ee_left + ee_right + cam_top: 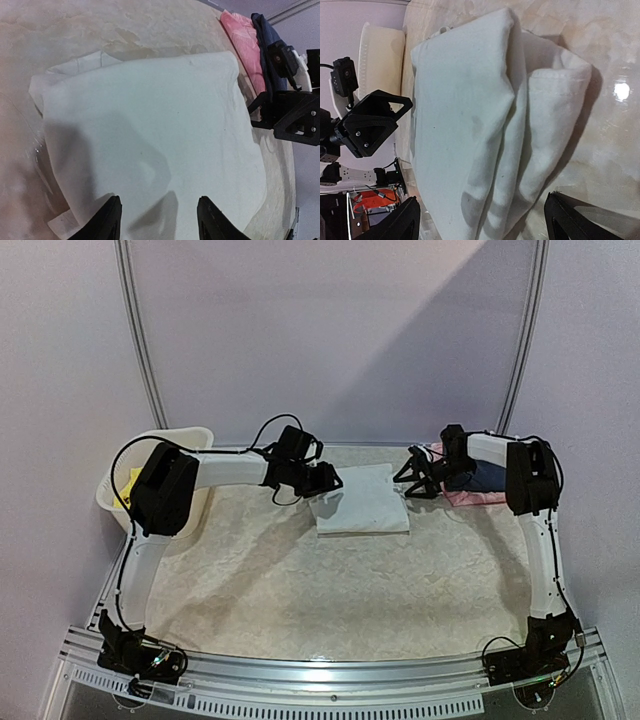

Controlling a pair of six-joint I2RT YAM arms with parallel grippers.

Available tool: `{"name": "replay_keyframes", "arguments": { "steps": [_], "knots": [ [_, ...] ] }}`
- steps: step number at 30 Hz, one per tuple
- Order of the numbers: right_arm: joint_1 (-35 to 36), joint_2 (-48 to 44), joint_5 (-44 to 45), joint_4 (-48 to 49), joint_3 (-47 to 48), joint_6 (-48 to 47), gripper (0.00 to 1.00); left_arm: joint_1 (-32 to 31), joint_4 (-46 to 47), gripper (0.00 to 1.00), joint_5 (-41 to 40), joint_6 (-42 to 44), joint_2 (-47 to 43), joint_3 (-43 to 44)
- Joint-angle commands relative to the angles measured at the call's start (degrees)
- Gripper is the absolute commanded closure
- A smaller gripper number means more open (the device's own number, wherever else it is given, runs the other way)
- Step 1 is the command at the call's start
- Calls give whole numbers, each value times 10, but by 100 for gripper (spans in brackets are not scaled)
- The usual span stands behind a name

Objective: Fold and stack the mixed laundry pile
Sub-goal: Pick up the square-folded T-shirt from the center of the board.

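A folded white T-shirt [362, 502] lies flat at the far middle of the table. It fills the left wrist view [150, 140] and the right wrist view [480, 125], where its stacked fold edges show. My left gripper [330, 483] is open and empty at the shirt's left edge, its fingertips [112, 215] just above the cloth. My right gripper [412, 480] is open and empty at the shirt's right edge. The yellow shorts show only as a yellow patch [134, 480] in the basket.
A white plastic basket [190, 440] stands at the far left. A pink cloth [470, 497] and a dark blue cloth [488, 476] lie stacked at the far right under the right arm, also in the left wrist view [245, 40].
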Motion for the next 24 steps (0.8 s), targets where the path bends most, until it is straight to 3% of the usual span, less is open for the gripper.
{"name": "replay_keyframes", "arguments": {
  "steps": [1,12,17,19,24],
  "knots": [
    [16,50,-7,-9,-6,29,13,5,2,48,15,-16,25,14],
    [36,66,-42,39,-11,87,17,5,-9,50,12,-10,52,27],
    [53,65,-32,56,-7,107,23,5,-4,51,12,-10,55,26],
    [59,66,-26,61,-2,109,30,5,-1,51,13,-12,54,25],
    [62,64,5,46,24,87,65,5,-1,51,16,-8,41,19]
  ]
}}
